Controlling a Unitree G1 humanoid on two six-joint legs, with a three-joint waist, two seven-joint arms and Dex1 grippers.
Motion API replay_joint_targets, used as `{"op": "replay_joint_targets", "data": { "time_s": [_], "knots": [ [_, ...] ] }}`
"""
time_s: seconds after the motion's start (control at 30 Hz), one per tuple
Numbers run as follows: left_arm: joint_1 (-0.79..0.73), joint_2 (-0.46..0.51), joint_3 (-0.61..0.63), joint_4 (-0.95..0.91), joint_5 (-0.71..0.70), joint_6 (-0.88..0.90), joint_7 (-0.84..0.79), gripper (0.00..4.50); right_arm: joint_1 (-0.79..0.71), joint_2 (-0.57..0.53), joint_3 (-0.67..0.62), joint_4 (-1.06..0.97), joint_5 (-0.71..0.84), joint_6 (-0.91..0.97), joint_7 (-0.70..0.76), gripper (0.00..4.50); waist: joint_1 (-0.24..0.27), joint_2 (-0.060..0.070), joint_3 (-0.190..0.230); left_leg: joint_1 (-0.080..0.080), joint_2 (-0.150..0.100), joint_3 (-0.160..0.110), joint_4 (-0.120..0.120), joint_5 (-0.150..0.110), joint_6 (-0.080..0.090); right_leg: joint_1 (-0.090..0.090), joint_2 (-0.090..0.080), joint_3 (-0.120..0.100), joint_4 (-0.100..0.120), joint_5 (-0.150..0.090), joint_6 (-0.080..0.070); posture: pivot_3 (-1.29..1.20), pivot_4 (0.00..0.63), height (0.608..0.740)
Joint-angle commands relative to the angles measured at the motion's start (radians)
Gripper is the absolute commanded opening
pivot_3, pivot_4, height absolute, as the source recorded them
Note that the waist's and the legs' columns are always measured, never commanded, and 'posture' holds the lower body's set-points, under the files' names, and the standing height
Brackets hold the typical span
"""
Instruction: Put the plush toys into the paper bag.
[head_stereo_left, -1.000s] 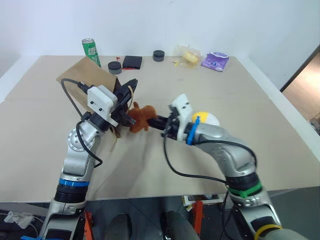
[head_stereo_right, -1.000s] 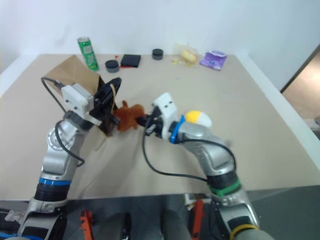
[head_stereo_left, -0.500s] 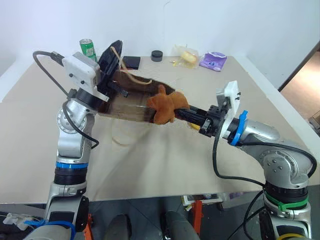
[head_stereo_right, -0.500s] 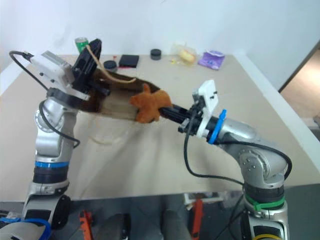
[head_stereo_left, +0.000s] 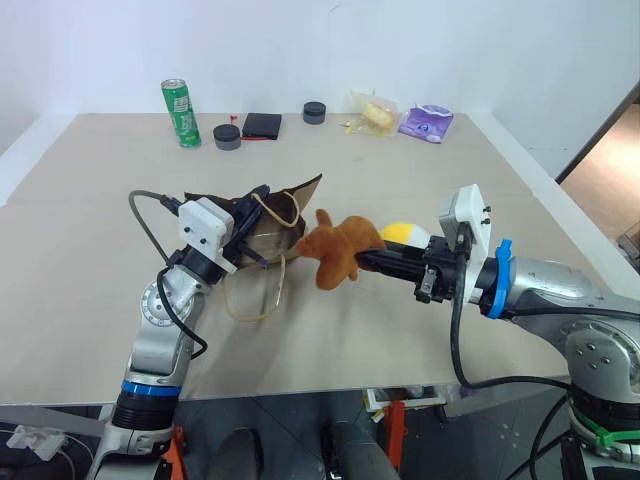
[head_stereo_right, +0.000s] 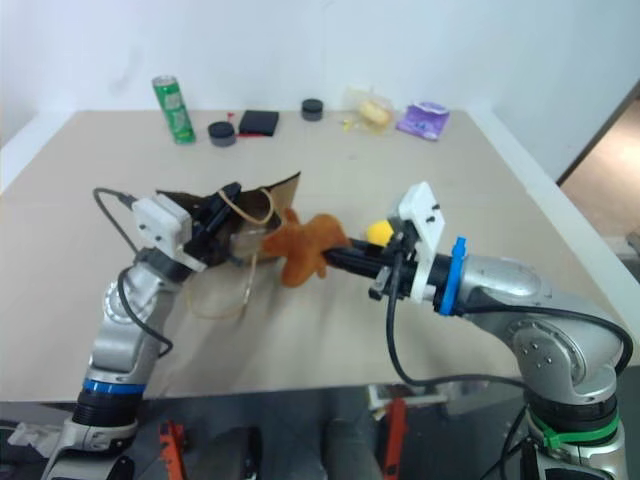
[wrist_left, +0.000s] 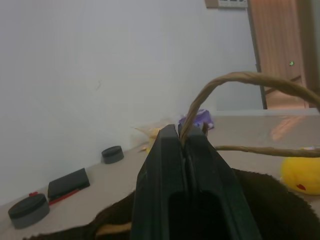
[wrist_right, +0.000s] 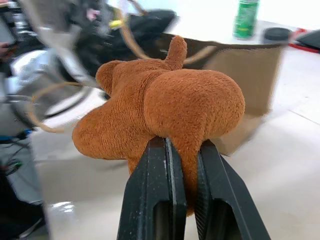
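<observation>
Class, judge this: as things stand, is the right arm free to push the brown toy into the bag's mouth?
Probably yes: the left gripper holds the paper bag open by its handle, nothing between it and the brown toy.

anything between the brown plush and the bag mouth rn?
No: in the left eye view the brown plush toy, pinched by the right gripper, hangs just beside the paper bag mouth; the gap is bare.

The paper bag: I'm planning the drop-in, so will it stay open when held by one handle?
Probably not: the paper bag sags, hanging from one twine handle in the left gripper. It looks light and floppy, so the brown toy may push it aside.
</observation>
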Motion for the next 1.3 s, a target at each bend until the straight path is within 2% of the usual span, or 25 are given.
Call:
{"op": "replay_joint_targets", "data": {
  "time_s": [0.03,0.17,0.33,0.6,0.67,0.83,0.9,1.03,1.3],
  "knots": [
    [-0.019,-0.001,0.02,-0.081,-0.024,0.026,0.02,0.0,-0.056,-0.033,-0.025,-0.053,0.06,0.011,-0.024,0.01,0.0,0.0,0.0,0.0,0.0,0.0,0.0,0.0,0.0,0.0,0.0,0.0,0.0,0.0,0.0,0.0,0.15,0.74],
    [-0.021,0.002,0.05,-0.147,-0.067,0.094,0.049,0.0,-0.106,-0.029,0.059,-0.053,0.035,0.027,-0.06,0.01,-0.001,0.0,0.0,0.0,0.0,0.001,0.0,0.0,0.0,0.0,0.0,0.001,0.0,0.0,0.0,0.0,0.15,0.74],
    [0.003,0.005,0.061,-0.245,-0.11,0.182,0.073,0.0,-0.174,0.029,0.218,0.01,-0.09,0.021,-0.125,0.01,-0.002,0.0,0.0,0.0,0.0,0.001,0.0,0.0,0.0,-0.001,0.001,0.001,0.0,0.0,0.0,0.0,0.15,0.74],
    [0.029,0.034,0.087,-0.334,-0.149,0.271,0.084,0.0,-0.256,0.134,0.262,0.095,-0.155,0.023,-0.158,0.01,-0.002,0.0,0.0,-0.001,0.0,0.001,0.0,0.0,0.0,-0.001,0.0,0.001,0.0,0.0,0.0,0.0,0.15,0.74],
    [0.044,0.042,0.083,-0.352,-0.154,0.283,0.081,0.0,-0.241,0.137,0.224,0.054,-0.068,0.022,-0.097,0.01,-0.002,0.0,0.0,-0.001,0.0,0.001,0.0,0.0,0.0,-0.001,0.0,0.001,0.0,-0.001,0.0,0.0,0.15,0.74],
    [0.065,0.042,0.086,-0.379,-0.164,0.304,0.092,0.0,-0.18,0.066,0.133,-0.01,0.064,0.008,0.037,0.01,0.001,0.0,0.0,-0.003,0.0,-0.002,-0.001,0.0,0.0,-0.001,-0.001,-0.001,-0.001,-0.001,0.002,0.0,0.15,0.74],
    [0.07,0.043,0.082,-0.383,-0.165,0.307,0.09,0.0,-0.193,0.06,0.079,0.0,0.137,0.005,0.046,0.01,0.001,0.0,0.0,-0.002,-0.001,-0.002,-0.001,0.0,0.0,-0.001,-0.001,-0.001,-0.001,-0.002,0.0,0.0,0.15,0.74],
    [0.062,0.043,0.082,-0.374,-0.171,0.311,0.086,0.0,-0.195,0.017,0.155,0.045,0.003,-0.013,0.041,0.01,-0.001,0.0,0.0,-0.002,0.0,-0.001,0.0,0.0,0.0,-0.001,0.0,-0.001,-0.001,-0.001,-0.001,0.0,0.15,0.74],
    [0.053,0.035,0.071,-0.37,-0.183,0.318,0.085,0.0,-0.228,0.149,0.293,0.196,-0.166,-0.063,-0.021,0.01,-0.002,0.0,0.0,0.0,0.001,-0.003,0.0,0.0,0.0,-0.001,0.003,-0.001,-0.001,-0.001,-0.003,0.0,0.15,0.74]
  ]
}}
